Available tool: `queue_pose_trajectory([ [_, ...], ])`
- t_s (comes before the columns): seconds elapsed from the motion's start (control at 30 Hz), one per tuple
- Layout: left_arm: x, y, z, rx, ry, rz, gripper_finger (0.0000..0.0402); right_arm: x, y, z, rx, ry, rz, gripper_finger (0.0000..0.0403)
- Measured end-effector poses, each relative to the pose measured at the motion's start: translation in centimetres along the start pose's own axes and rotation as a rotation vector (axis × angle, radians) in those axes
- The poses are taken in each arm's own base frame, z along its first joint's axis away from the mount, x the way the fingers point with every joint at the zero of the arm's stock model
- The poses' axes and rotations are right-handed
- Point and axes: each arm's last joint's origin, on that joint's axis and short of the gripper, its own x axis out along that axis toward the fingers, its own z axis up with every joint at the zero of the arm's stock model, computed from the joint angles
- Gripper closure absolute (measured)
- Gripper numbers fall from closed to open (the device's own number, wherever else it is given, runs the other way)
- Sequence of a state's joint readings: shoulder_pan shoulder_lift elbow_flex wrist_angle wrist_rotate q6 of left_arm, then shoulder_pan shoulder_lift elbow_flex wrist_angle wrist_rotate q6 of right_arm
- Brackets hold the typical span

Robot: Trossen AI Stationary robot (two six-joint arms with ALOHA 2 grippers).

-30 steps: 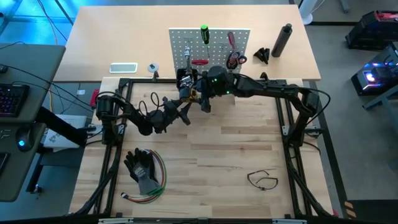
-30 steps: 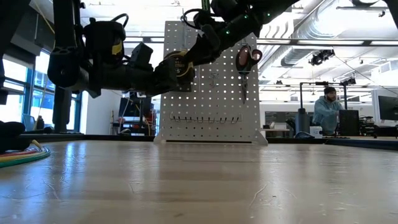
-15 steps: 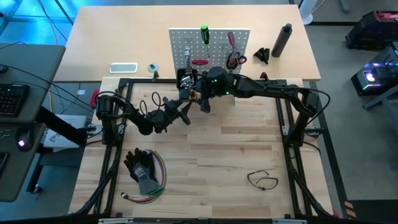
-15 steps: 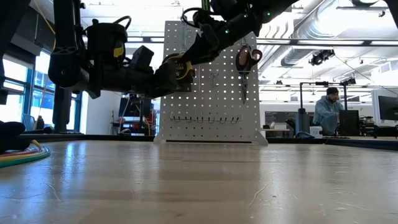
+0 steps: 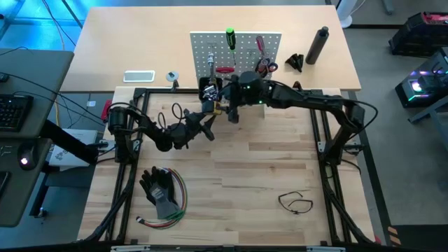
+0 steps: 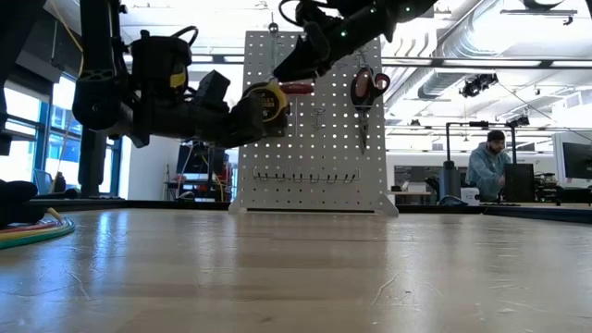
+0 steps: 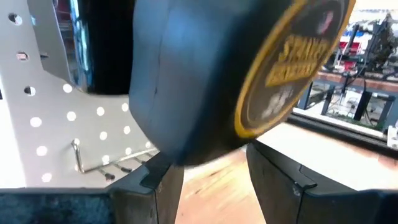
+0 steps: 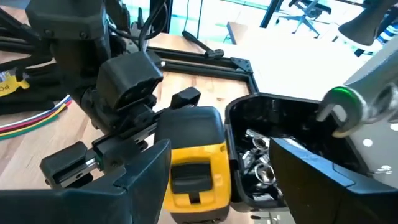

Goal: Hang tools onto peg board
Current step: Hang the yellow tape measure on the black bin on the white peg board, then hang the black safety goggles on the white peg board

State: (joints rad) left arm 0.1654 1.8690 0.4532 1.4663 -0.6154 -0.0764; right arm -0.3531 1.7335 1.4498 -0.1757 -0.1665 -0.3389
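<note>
The white peg board [image 5: 238,43] stands upright at the table's far side. On it hang a green-handled screwdriver [image 5: 229,36], a red-handled screwdriver [image 5: 259,45] and red scissors [image 6: 368,88]. A small black bin [image 8: 273,140] on its front holds metal bits. My left gripper [image 6: 252,111] is shut on the yellow and black tape measure [image 6: 269,97], just in front of the board's left part. My right gripper [image 6: 298,57] hovers open a little above the tape measure, touching nothing. A thin black loop [image 5: 295,202] lies on the table at the near right. My left gripper pinches the tape measure's black case [image 7: 186,124] between its two fingers [image 7: 163,182]. The fingers lie about level and reach from the table's left toward the peg board. The tape measure is lifted well clear of the table, its yellow-rimmed face [image 7: 292,68] turned sideways.
Black gloves on a bundle of coloured wires [image 5: 162,190] lie at the near left. On either side of the board are a dark bottle [image 5: 318,44] and a phone [image 5: 138,75]. A person [image 6: 484,166] sits far off in the room.
My right gripper has risen away from the tape measure, staying open, and the tape's yellow front now shows below it in the low view. My left gripper has kept the tape measure in place in front of the board.
</note>
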Motion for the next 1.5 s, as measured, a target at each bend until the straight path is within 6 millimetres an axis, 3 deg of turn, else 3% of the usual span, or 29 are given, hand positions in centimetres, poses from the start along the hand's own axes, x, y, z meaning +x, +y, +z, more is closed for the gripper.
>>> queue_pose_trajectory([
  [0.43, 0.0, 0.0, -0.4, 0.011, 0.039, 0.005, 0.0236, -0.9, 0.0, 0.2, 0.006, 0.024, -0.011, 0.0136],
  [0.8, -0.4, -0.6, -0.9, 0.012, 0.084, -0.035, 0.0236, -6.2, 0.9, 1.6, 0.004, 0.094, 0.0, 0.0137],
  [1.17, -3.2, -4.2, -2.0, 0.03, 0.195, -0.396, 0.0236, -11.8, 6.2, -0.5, 0.105, 0.547, 0.207, 0.0137],
  [1.3, -4.5, -5.5, -2.6, 0.055, 0.255, -0.504, 0.0236, -13.1, 9.4, -1.4, 0.151, 0.743, 0.307, 0.0137],
  [1.5, -6.0, -6.7, -2.9, 0.072, 0.281, -0.583, 0.0236, -13.6, 15.4, -4.2, 0.161, 0.936, 0.429, 0.0137],
])
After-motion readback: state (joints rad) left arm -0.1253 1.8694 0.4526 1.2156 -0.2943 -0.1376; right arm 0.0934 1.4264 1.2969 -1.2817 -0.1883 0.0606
